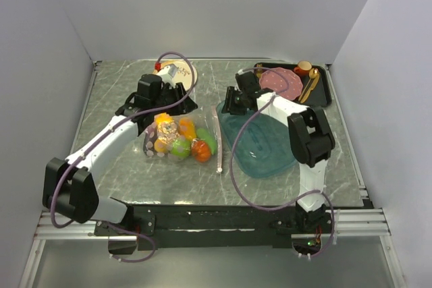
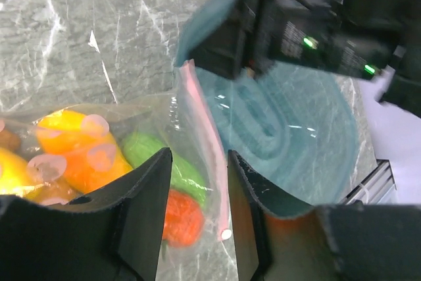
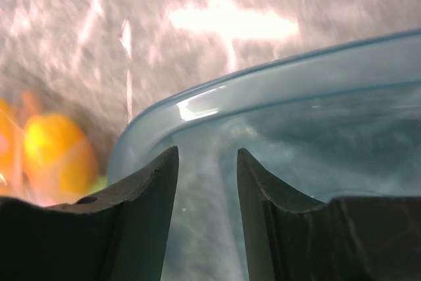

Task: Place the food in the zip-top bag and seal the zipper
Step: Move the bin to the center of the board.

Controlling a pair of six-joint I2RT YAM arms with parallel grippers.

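The left gripper (image 2: 198,156) hangs with its black fingers slightly parted, clamping nothing; the zipper (image 2: 212,149), a thin pale-pink strip, runs beneath the gap. The zip-top bag (image 1: 152,148), clear, crinkled, floppy film, lies on the grey marbled table (image 1: 121,166), just beside the glossy teal tray (image 1: 270,156). Inside sits the food (image 1: 182,139): smooth, rounded orange, yellow and green pieces. The right gripper (image 3: 207,156), likewise parted and empty, hovers over the tray's rim.

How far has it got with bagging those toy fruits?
The food lies inside the zip-top bag, so loading looks done. The left pincer hovers open over the pink zipper; the right pincer, also open, is over the teal tray by the strip's far end. Sealing seems left: I cannot tell whether any is pressed shut.
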